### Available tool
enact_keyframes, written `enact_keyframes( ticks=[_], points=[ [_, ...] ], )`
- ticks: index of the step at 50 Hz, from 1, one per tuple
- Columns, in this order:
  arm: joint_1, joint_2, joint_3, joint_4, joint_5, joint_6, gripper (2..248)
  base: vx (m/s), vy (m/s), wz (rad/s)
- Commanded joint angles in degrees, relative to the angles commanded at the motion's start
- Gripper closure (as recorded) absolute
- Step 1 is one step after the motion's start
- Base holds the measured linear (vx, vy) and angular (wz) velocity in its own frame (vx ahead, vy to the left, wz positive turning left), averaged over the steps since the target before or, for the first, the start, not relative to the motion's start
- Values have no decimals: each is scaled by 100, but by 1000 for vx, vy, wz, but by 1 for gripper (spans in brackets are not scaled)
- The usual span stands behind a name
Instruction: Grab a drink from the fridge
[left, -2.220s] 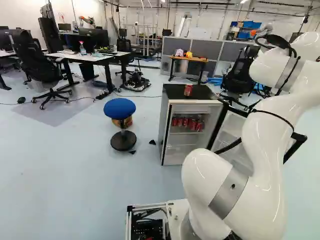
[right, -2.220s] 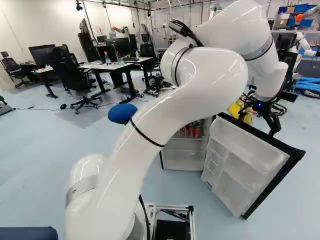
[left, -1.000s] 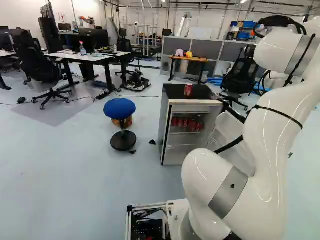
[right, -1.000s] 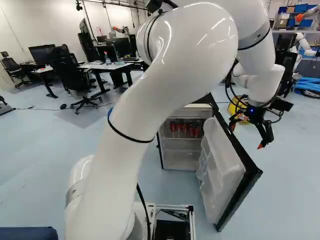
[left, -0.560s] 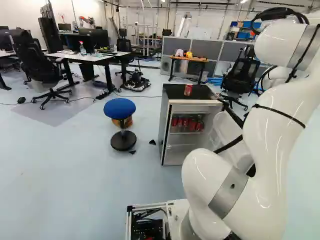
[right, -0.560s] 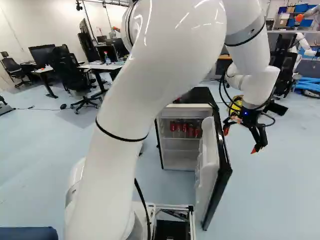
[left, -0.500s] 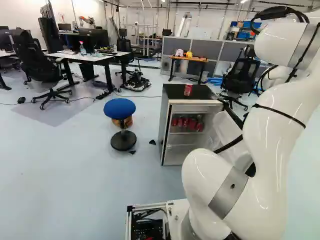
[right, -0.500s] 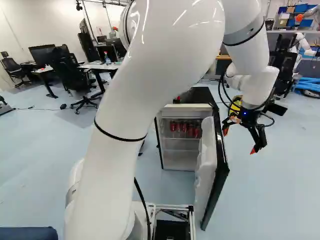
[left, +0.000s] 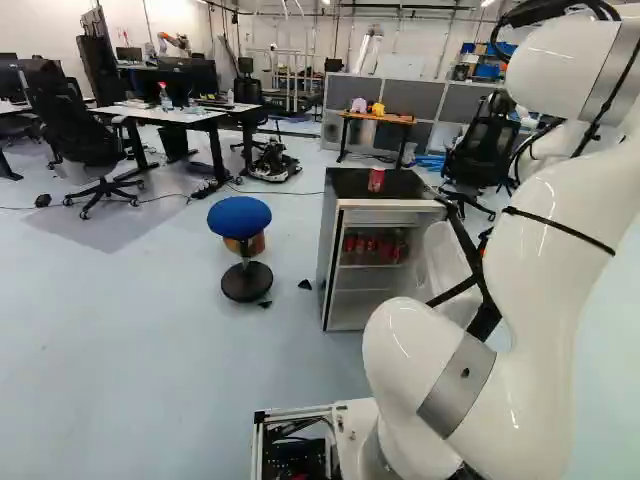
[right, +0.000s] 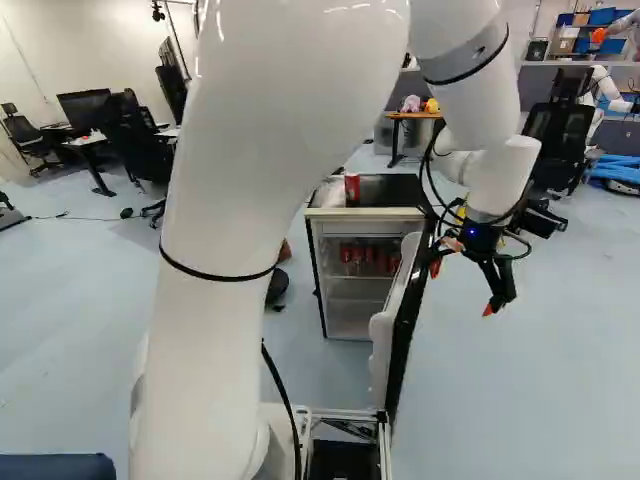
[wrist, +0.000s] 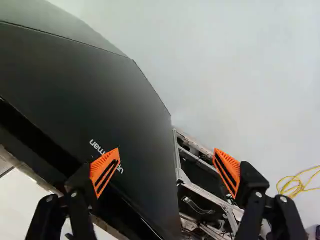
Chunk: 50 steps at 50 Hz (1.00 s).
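Closing door: swung further in; contact unclear
Pincer: wide, nothing held
Can on fridge: likely the drink, so only shutting left

Bright overhead light glares off the arm.
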<state>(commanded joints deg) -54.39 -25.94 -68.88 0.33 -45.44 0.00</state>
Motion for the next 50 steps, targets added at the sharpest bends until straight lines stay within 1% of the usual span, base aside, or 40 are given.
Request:
enact_keyframes(
  ticks=[23,39,50],
  points=[
    [209,439,644,0,0,0,3,0,0,0],
    [405,728,1055,0,4,0,3,0,0,0],
    [556,926,1330,0,84,0,3,0,0,0]
  ],
)
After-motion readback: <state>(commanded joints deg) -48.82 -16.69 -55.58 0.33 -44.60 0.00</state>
